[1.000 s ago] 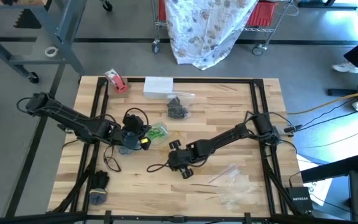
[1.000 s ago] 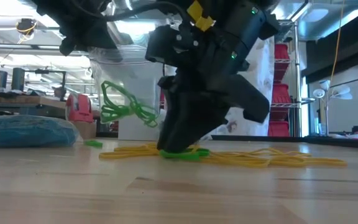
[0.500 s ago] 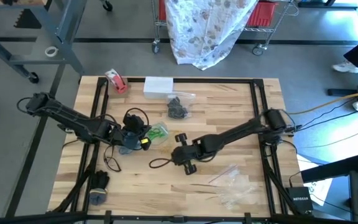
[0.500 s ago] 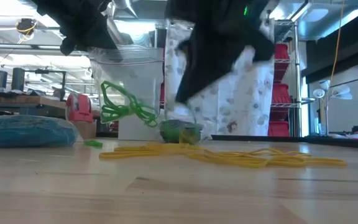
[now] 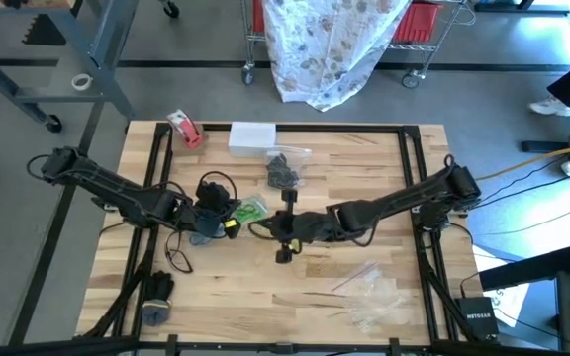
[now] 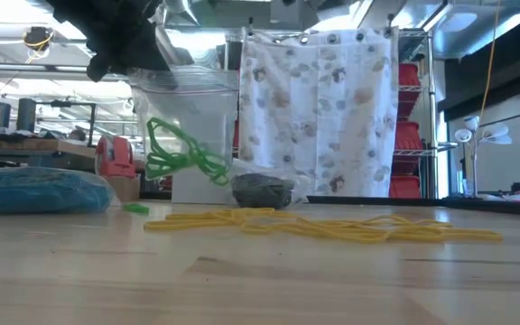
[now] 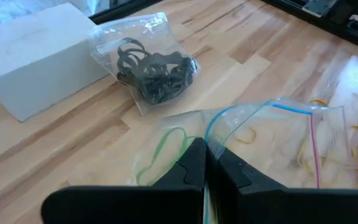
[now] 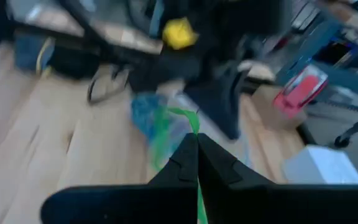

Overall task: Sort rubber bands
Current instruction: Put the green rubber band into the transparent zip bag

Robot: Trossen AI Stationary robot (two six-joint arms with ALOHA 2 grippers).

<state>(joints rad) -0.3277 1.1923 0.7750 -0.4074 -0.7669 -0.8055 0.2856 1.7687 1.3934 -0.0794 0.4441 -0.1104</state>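
From above, the left tool (image 5: 228, 225) sits just left of the white box's (image 5: 252, 135) line, well below it on the wooden surface (image 5: 364, 168), its fingers pinched shut on the rim of a clear bag (image 5: 248, 211) that holds green rubber bands (image 5: 253, 209). The right tool (image 5: 287, 220) lies just right of that bag, also below the box, its fingers closed. A bag of black rubber bands (image 5: 283, 170) lies just below the box, and the red-and-white tape roll (image 5: 183, 127) stands left of the box at the surface's corner.

From table height, the white box (image 6: 195, 185) stands behind a hanging bag (image 6: 183, 117) with green rubber bands (image 6: 181, 152) dangling in it. Yellow rubber bands (image 6: 332, 226) sprawl on the surface in front of and to the right of the box, and a blue heap (image 6: 34, 191) lies far left of it.

The left wrist view shows the left tool (image 7: 205, 163) clamped on the blue-edged bag rim (image 7: 241, 118), with black rubber bands (image 7: 154, 71) in their bag beside the white box (image 7: 39, 56).

The right wrist view shows the right tool (image 8: 196, 155) closed on a thin green rubber band (image 8: 199, 193).
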